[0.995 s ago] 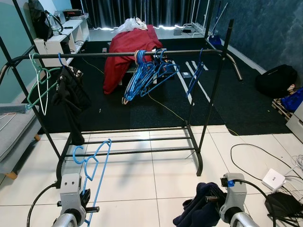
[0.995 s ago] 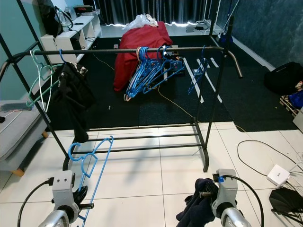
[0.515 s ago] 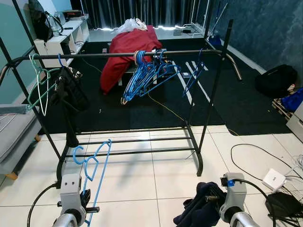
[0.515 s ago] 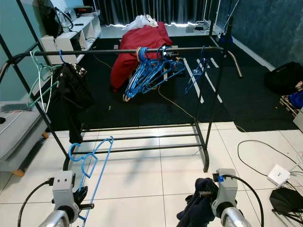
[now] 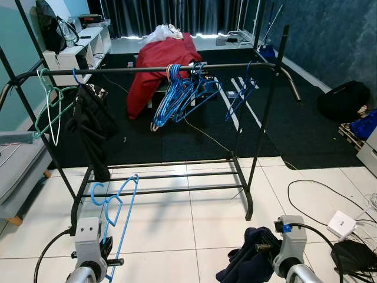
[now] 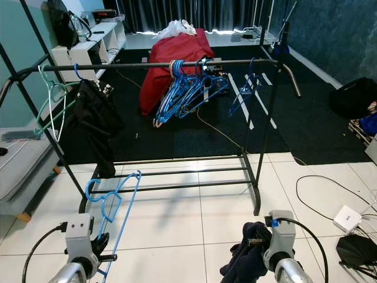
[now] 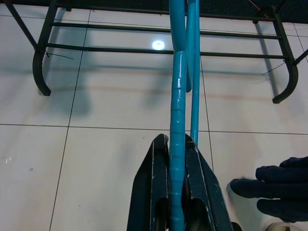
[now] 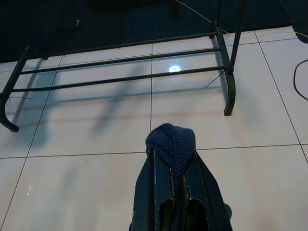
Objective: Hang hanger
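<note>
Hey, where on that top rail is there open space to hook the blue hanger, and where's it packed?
The rail is bare between the black garment and the bunch of blue hangers, and again from that bunch to the single blue hanger by the right post. It is crowded at the middle bunch and at the left end, around the green hanger.

The head cameras look forward and down from above both arms, taking in the whole clothes rack (image 5: 177,68) a little way ahead, with the dark carpet (image 5: 194,132) behind. Each wrist camera sits low, looking along its black fingers (image 7: 149,192) across the white tiles (image 8: 86,183) at the rack's bottom rails (image 8: 120,60). All four views share those rails and tiles.
</note>
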Robot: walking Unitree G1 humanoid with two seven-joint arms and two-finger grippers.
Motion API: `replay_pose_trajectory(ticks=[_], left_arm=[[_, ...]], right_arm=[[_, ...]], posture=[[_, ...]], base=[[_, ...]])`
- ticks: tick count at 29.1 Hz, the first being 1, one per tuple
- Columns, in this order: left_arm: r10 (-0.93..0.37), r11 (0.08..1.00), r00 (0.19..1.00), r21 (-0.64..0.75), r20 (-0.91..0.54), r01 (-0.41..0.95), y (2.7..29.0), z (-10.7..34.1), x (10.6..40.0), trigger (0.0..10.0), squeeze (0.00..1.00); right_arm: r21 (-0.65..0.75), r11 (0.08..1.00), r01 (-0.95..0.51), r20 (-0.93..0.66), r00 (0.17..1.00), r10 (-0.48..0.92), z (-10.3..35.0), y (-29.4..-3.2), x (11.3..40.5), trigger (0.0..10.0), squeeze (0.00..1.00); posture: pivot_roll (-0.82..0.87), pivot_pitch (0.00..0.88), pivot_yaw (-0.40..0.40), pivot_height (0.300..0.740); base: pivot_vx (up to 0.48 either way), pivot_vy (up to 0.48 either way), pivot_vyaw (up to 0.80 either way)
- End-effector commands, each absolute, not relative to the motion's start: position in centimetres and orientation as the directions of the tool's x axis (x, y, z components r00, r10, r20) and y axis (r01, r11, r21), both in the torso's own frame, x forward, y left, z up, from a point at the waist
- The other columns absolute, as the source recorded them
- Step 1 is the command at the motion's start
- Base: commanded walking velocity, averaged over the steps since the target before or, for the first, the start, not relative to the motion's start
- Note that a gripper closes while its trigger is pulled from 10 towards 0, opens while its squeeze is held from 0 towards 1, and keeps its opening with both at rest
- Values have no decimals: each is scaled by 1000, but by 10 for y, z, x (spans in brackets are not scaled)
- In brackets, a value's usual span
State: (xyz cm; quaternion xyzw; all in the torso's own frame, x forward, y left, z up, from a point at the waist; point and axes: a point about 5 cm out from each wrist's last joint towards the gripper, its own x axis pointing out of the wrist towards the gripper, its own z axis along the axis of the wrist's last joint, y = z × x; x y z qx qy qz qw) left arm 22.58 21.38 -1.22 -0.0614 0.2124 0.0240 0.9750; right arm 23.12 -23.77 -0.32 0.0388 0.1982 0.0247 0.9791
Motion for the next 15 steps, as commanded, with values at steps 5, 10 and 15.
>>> replay_pose_trajectory(ticks=[5, 10, 15], left_arm=[[29, 992, 910, -98, -414, -77, 219, -11, 225, 10000, 0], [29, 992, 910, -98, -414, -77, 219, -11, 226, 10000, 0], [29, 992, 910, -98, -414, -76, 219, -11, 226, 10000, 0]], right_arm=[[90, 996, -30, -380, 923, 62, -3, -237, 232, 10000, 0], [90, 996, -30, -380, 923, 62, -2, -237, 232, 10000, 0], [90, 995, -30, -380, 923, 62, -2, -237, 233, 10000, 0]], posture=[[18, 21, 14, 735], [18, 21, 15, 735], [18, 21, 15, 735]], base=[[0, 0, 0], [0, 0, 0], [0, 0, 0]])
